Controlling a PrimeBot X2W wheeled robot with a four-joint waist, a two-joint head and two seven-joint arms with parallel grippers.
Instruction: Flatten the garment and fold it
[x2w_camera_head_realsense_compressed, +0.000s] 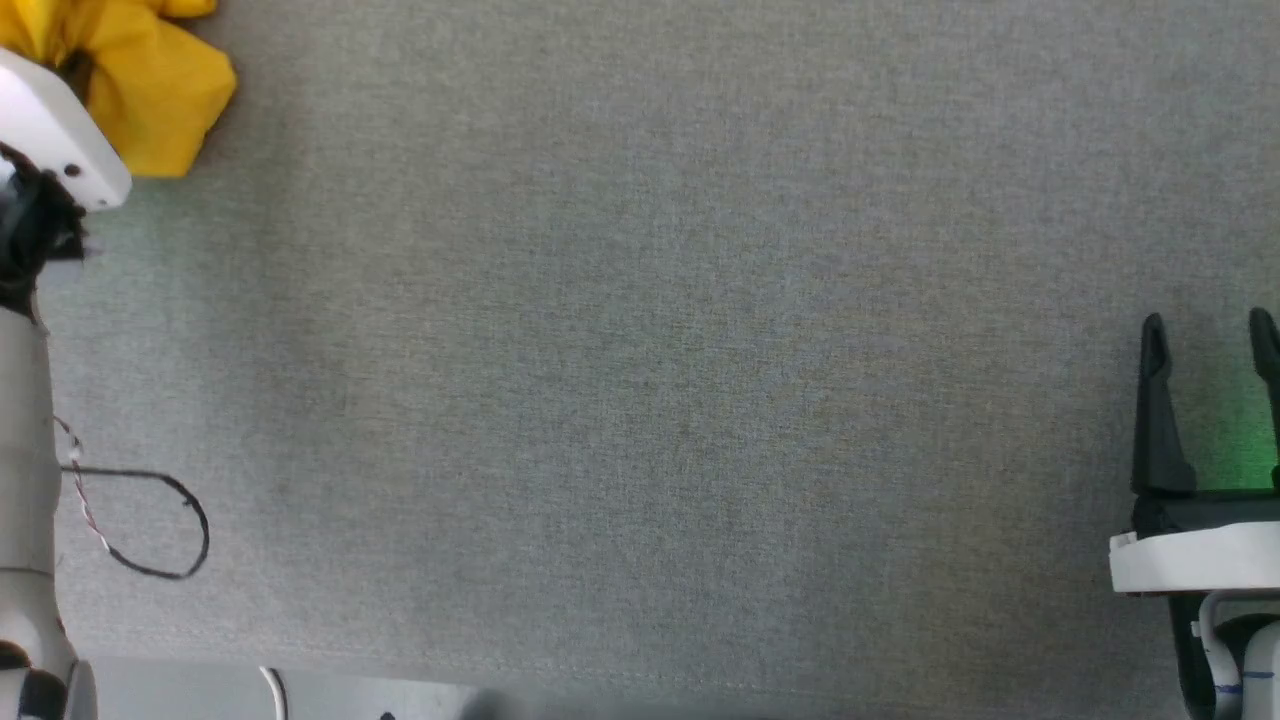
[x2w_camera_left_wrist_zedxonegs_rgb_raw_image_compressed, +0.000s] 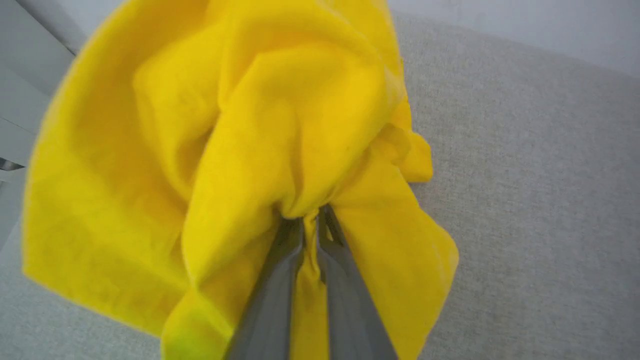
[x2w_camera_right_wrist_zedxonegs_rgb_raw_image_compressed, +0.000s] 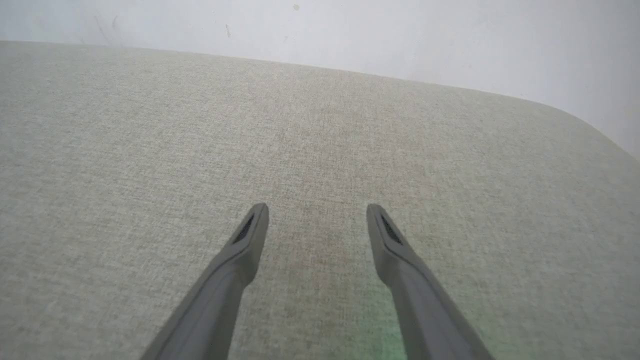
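Note:
The garment (x2w_camera_head_realsense_compressed: 150, 85) is a bunched mass of bright yellow cloth at the far left corner of the grey table (x2w_camera_head_realsense_compressed: 640, 350). In the left wrist view the garment (x2w_camera_left_wrist_zedxonegs_rgb_raw_image_compressed: 240, 150) hangs crumpled around my left gripper (x2w_camera_left_wrist_zedxonegs_rgb_raw_image_compressed: 312, 217), whose two fingers are shut on a pinched fold of the cloth. My left arm's white wrist (x2w_camera_head_realsense_compressed: 50, 130) covers part of the cloth in the head view, and the fingers are hidden there. My right gripper (x2w_camera_head_realsense_compressed: 1210, 335) stands open at the right edge above bare table, and its fingers (x2w_camera_right_wrist_zedxonegs_rgb_raw_image_compressed: 250, 235) are spread apart with nothing between them.
A thin black cable loop (x2w_camera_head_realsense_compressed: 160, 520) hangs beside my left forearm at the lower left. The table's near edge (x2w_camera_head_realsense_compressed: 400, 670) runs along the bottom of the head view. A pale wall (x2w_camera_right_wrist_zedxonegs_rgb_raw_image_compressed: 350, 30) rises behind the table's rounded far edge.

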